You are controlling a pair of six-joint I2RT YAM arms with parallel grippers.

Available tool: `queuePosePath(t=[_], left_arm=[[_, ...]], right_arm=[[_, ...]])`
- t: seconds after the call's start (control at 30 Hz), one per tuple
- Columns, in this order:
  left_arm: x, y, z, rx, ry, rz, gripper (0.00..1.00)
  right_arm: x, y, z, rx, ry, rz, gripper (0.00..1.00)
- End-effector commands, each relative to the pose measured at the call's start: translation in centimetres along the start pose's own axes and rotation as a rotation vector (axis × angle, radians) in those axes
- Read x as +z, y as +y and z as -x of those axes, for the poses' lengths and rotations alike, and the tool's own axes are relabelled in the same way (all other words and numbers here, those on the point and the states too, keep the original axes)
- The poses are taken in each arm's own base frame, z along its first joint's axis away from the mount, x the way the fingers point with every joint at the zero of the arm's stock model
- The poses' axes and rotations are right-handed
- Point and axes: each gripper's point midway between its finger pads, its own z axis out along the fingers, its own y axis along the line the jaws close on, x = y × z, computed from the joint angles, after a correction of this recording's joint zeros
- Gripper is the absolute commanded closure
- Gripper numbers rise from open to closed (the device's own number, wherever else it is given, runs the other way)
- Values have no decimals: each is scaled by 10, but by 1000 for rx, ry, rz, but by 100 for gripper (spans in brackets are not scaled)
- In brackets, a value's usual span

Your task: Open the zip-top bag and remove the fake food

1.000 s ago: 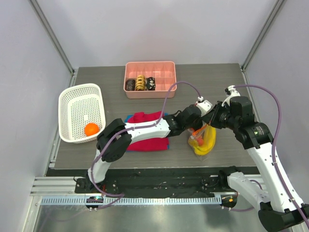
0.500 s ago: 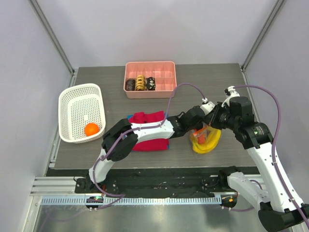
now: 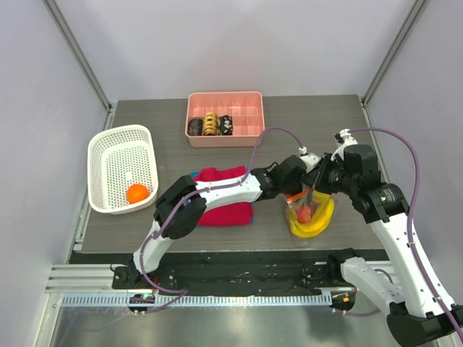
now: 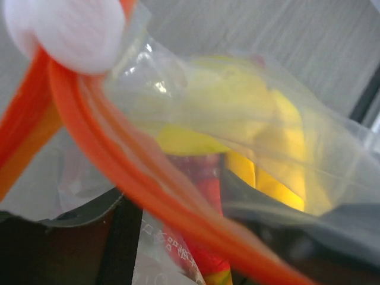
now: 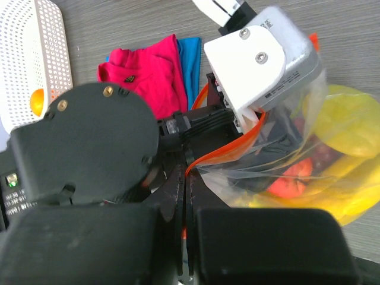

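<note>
Just right of the folded red shirt (image 3: pixel 224 199), a clear, crinkly plastic zip-top bag (image 3: pixel 323 217) is sitting on the grey bench (image 3: pixel 325 123), with a curved yellow plastic banana (image 3: pixel 315 230) and a small red plastic fruit (image 3: pixel 305 213) showing inside. The right gripper (image 5: pixel 185 199) is pinching its orange zip strip (image 5: pixel 222 155) — jaws clamped on it. The left gripper (image 5: pixel 276 142) is poking into the bag's mouth — its jaws I cannot tell.

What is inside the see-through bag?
Through the clear bag you can see a yellow banana and a small red fruit. The left hand reaches into the opening and covers part of the inside, so anything under it cannot be seen.
</note>
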Motion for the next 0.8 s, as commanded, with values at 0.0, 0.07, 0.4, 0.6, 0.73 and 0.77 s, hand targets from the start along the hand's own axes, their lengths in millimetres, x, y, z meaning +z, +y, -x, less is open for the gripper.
queuePosePath(t=[0.0, 0.07, 0.4, 0.6, 0.73, 0.77], left_arm=[[-38, -19, -18, -105, 186, -116, 49], [-47, -25, -24, -58, 251, -155, 48], [-52, -31, -63, -147, 435, -191, 37], [-40, -52, -56, -229, 401, -299, 34], [-30, -56, -38, -279, 315, -307, 46], [-27, -59, -33, -282, 282, -323, 48]], right_arm=[[-3, 11, 17, -65, -78, 55, 98], [-3, 6, 15, -72, -78, 33, 99], [0, 5, 7, -46, -55, 39, 99], [1, 7, 11, -43, -59, 41, 99], [6, 10, 8, -18, -48, 62, 99], [7, 10, 8, -15, -44, 62, 99]])
